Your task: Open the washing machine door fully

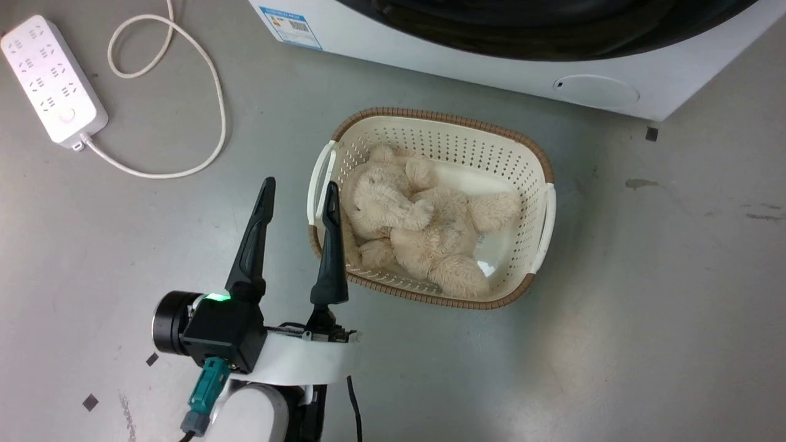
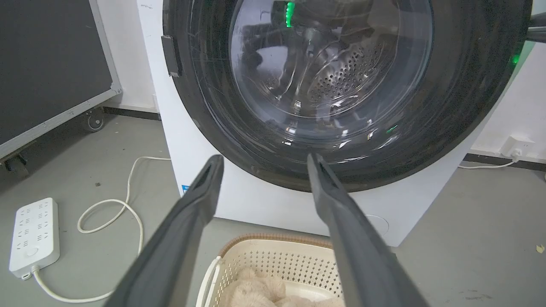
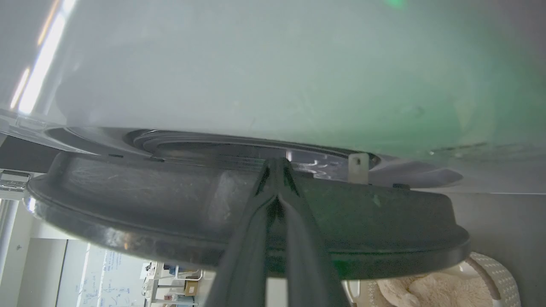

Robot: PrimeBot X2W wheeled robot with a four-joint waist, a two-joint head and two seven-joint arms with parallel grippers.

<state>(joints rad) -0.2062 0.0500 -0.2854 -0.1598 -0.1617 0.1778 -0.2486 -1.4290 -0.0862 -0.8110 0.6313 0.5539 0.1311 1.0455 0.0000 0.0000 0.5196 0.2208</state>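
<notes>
The washing machine door (image 2: 341, 85) is a big glossy black ring around a clear glass bowl, with the steel drum visible through it. Its lower edge runs along the top of the head view as the door (image 1: 552, 31). In the right wrist view the door (image 3: 128, 204) is seen edge-on, standing a little off the white machine front (image 3: 256, 76). My right gripper (image 3: 277, 164) is shut, its fingers pressed together with the tips in that gap at the door's rim. My left gripper (image 1: 299, 184) hangs open over the floor before the machine, the same gripper (image 2: 264, 157) pointing at the door's lower part without touching it.
A cream basket (image 1: 540, 184) holding a beige plush toy (image 1: 424, 221) sits on the floor right before the machine, beside my left fingers. A white power strip (image 1: 52, 80) and its looped cord (image 1: 184, 92) lie at the left. A black wheeled case (image 2: 47, 64) stands left of the machine.
</notes>
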